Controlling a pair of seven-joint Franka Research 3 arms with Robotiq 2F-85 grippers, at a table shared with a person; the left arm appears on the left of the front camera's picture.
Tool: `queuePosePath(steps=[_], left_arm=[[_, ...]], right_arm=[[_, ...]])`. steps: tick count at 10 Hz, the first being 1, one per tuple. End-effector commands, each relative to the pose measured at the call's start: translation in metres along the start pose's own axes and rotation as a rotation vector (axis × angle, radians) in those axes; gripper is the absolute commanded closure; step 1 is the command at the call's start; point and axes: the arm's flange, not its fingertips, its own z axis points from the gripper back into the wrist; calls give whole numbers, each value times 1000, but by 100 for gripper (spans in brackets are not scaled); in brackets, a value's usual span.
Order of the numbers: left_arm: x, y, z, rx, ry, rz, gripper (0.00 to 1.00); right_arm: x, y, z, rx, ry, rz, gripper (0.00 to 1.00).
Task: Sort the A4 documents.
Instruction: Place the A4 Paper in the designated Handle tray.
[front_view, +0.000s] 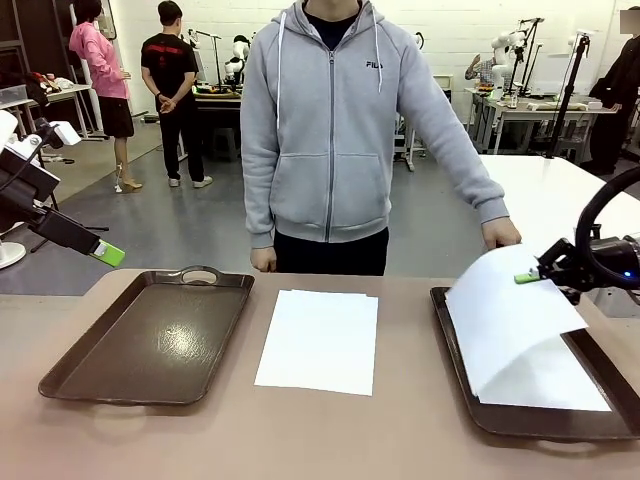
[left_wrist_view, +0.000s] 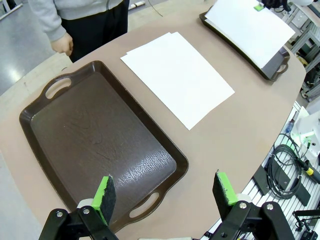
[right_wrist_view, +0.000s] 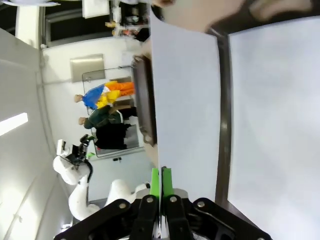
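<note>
My right gripper (front_view: 527, 276) is shut on the edge of a white A4 document (front_view: 505, 310), which arches up over the right brown tray (front_view: 447, 335). Another sheet (front_view: 548, 385) lies flat in that tray. In the right wrist view the green pads (right_wrist_view: 161, 182) pinch the held sheet (right_wrist_view: 185, 100), with the flat sheet (right_wrist_view: 275, 115) beside it. A couple of overlapping A4 documents (front_view: 320, 340) lie on the table's middle (left_wrist_view: 177, 77). My left gripper (front_view: 108, 253) hangs open and raised at the far left, high over the left tray's near end (left_wrist_view: 165, 190).
The left brown tray (front_view: 150, 340) holds nothing (left_wrist_view: 95, 145). A person in a grey hoodie stands at the far edge, one hand (front_view: 500, 235) at the held sheet's far corner, the other (front_view: 263, 260) near the table edge. Cables lie off the table's side (left_wrist_view: 285, 165).
</note>
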Motion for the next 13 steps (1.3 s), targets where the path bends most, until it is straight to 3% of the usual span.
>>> queuePosePath(steps=[1, 3, 5, 10, 13], left_arm=[[0, 0, 0, -7, -3, 1, 0], [0, 0, 0, -7, -3, 1, 0], [0, 0, 0, -7, -3, 1, 0], [0, 0, 0, -7, -3, 1, 0], [0, 0, 0, -7, -3, 1, 0]], right_arm=[[0, 1, 2, -161, 72, -14, 99], [7, -4, 6, -279, 149, -29, 99], [11, 1, 11, -347, 157, -12, 99], [11, -16, 3, -363, -5, 20, 99], [9, -28, -6, -364, -9, 22, 99]])
